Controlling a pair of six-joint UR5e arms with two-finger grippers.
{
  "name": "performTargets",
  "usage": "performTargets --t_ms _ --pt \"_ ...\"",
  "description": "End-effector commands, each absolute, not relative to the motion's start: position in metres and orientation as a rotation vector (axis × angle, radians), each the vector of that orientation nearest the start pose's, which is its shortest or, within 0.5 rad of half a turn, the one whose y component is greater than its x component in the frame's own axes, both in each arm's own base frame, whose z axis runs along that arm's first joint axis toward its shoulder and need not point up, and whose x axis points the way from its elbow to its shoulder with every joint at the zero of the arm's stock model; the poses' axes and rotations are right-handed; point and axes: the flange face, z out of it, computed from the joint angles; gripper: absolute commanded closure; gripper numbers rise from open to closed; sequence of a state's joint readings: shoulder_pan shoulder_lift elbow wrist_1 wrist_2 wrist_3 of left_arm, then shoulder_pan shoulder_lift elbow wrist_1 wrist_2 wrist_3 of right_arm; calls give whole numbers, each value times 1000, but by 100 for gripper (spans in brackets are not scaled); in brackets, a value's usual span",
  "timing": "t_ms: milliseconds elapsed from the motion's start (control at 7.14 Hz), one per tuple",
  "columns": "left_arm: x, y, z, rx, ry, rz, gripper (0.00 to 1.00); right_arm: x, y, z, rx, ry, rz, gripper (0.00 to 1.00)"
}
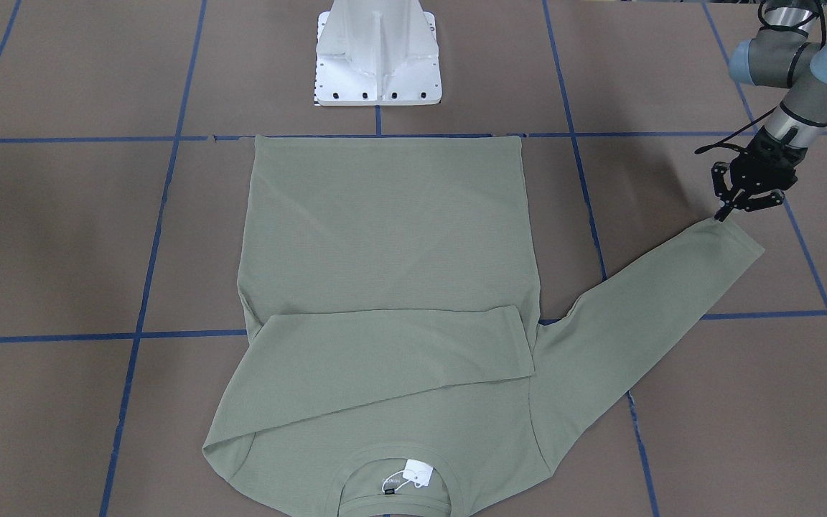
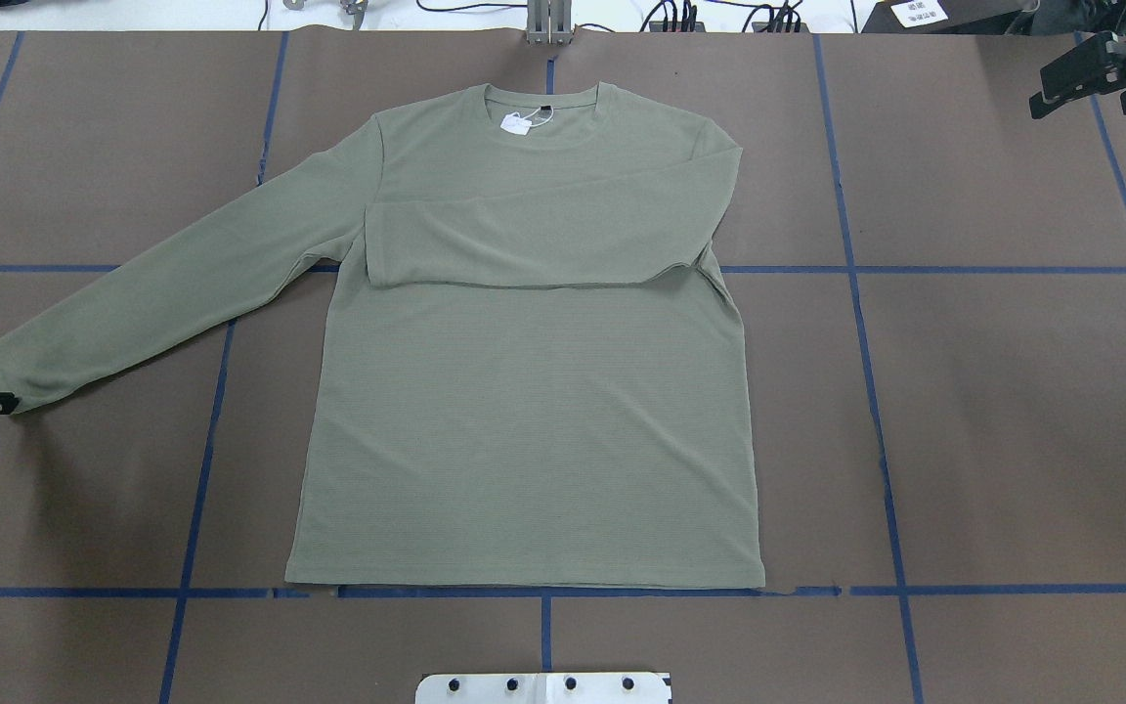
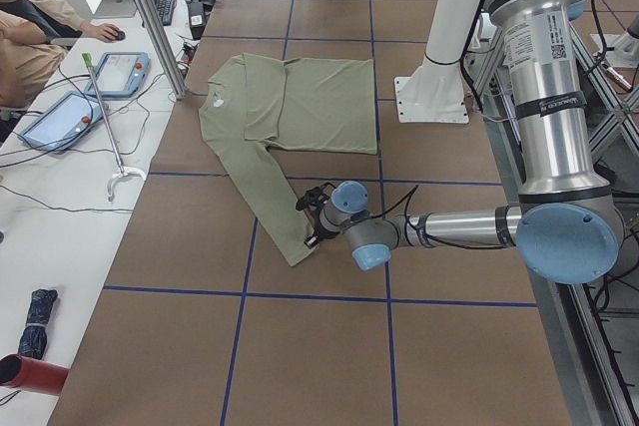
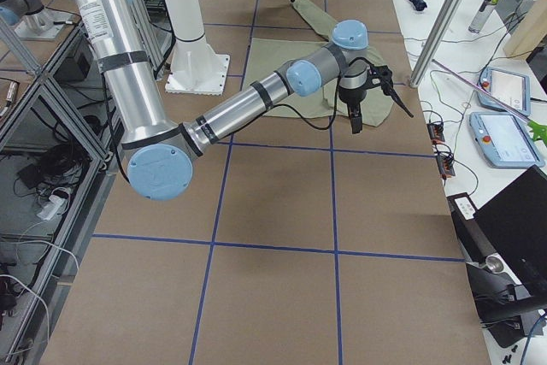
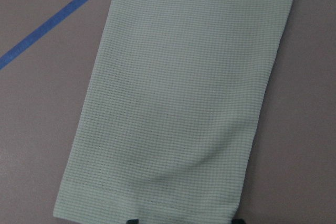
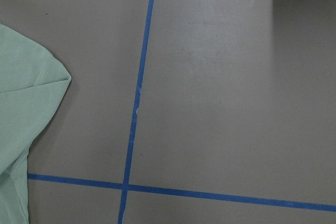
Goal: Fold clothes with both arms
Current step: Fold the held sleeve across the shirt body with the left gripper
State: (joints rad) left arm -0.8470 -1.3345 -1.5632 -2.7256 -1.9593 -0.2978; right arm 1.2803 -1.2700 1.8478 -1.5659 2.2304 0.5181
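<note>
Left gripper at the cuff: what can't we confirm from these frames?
- Left gripper: the front view shows it at the cuff, grip unconfirmed; the left wrist view's bottom edge cuts off its fingertips.
- Right gripper: cropped at the overhead view's corner, but large in exterior right and clearly open.
- Tag: print too small, overhead view.
- Shirt chest: hidden under the folded sleeve, all views.

Overhead, front, sides, wrists; shared shirt (image 2: 524,440)

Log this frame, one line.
left gripper: closing, at outstretched sleeve cuff | right gripper: open, clear of shirt | other sleeve: folded across chest
</note>
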Motion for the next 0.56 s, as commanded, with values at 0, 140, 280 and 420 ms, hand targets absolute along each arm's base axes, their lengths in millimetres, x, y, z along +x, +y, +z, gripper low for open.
performTargets --t_ms 0,140,280,420 --pt "221 -392 609 635 846 599 100 -97 -578 365 264 -808 22 0" --pt "226 -424 585 635 851 573 100 -96 -574 375 251 -803 26 0" --pt "239 -487 528 662 842 529 100 -95 -571 383 240 -804 26 0" --pt "264 -531 465 680 843 520 100 -94 -567 390 230 -800 30 0"
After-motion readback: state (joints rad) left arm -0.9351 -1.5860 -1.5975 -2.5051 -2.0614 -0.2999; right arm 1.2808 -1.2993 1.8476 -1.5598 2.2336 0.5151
